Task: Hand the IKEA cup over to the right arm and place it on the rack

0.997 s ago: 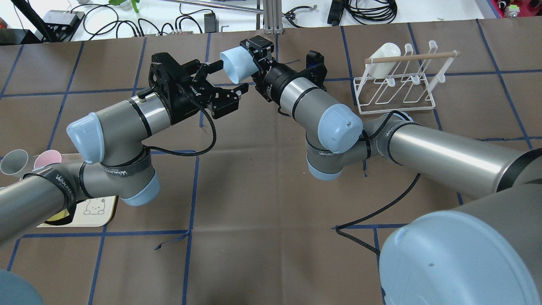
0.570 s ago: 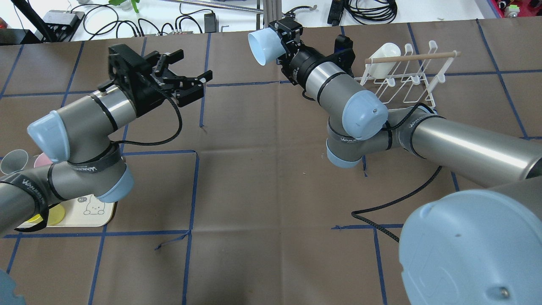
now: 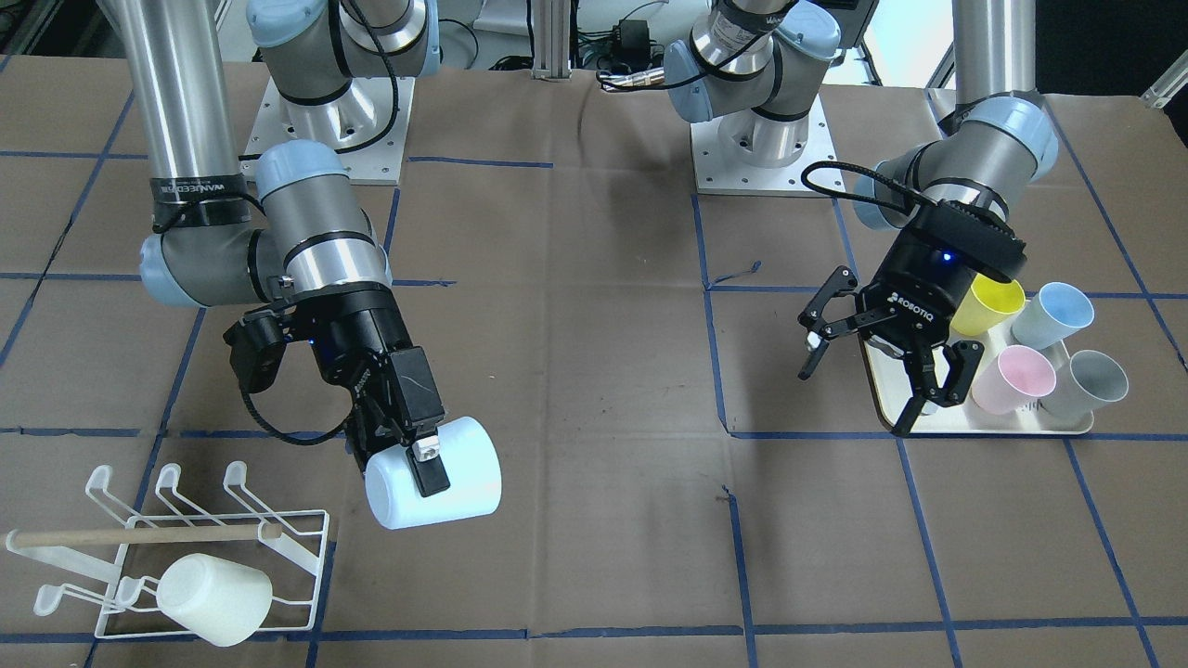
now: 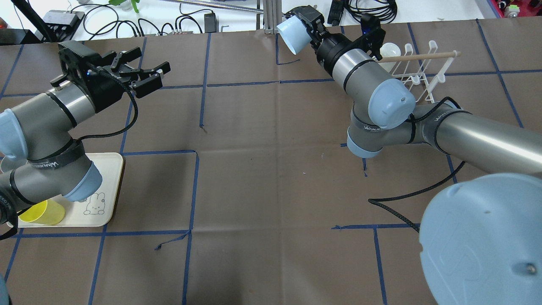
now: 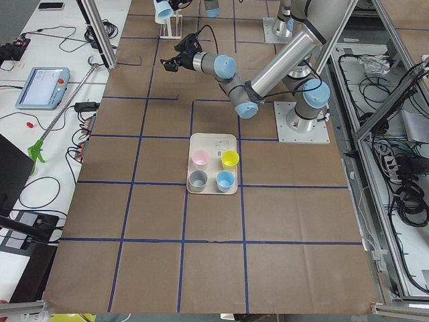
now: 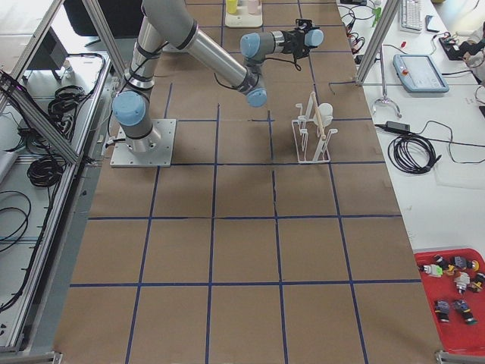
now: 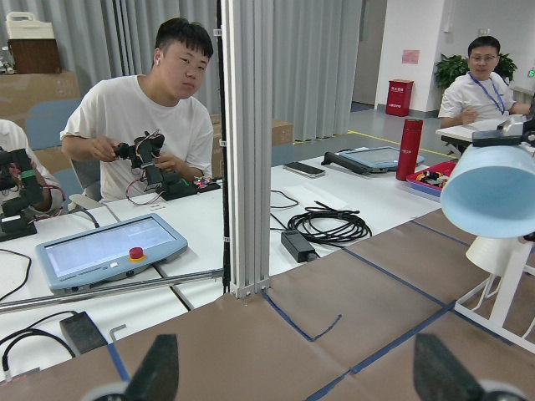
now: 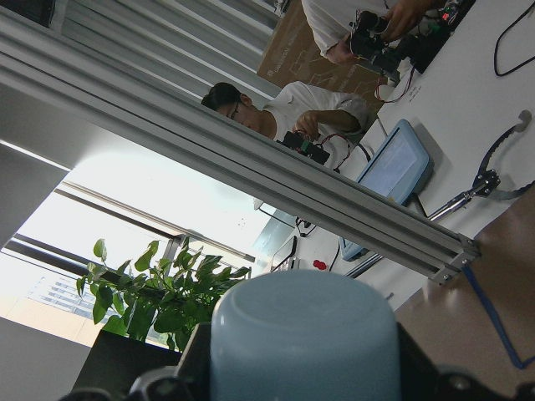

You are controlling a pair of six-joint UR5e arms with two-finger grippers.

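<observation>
My right gripper point(image 3: 422, 464) point(image 4: 311, 25) is shut on a light blue IKEA cup point(image 3: 432, 487) point(image 4: 292, 36), held on its side above the table. The cup's base point(image 8: 301, 334) fills the bottom of the right wrist view. The white wire rack point(image 3: 213, 547) point(image 4: 417, 72) stands just beyond the right arm's wrist, with a white cup point(image 3: 213, 598) point(image 4: 387, 50) on one prong. My left gripper point(image 3: 858, 394) point(image 4: 146, 74) hangs open and empty far to the other side. In the left wrist view its fingertips point(image 7: 159, 376) are spread, and the blue cup point(image 7: 489, 188) shows at the right edge.
A cream tray point(image 3: 974, 427) point(image 4: 101, 186) under the left arm holds a yellow cup point(image 3: 993, 306), a blue one point(image 3: 1053, 315), a pink one point(image 3: 1016, 380) and a grey one point(image 3: 1086, 385). A metal post point(image 7: 247, 142) and people at a desk lie beyond the far table edge.
The right arm has carried the blue cup to the right and farther back, close to the rack. The left arm has swung out to the left, still open.
</observation>
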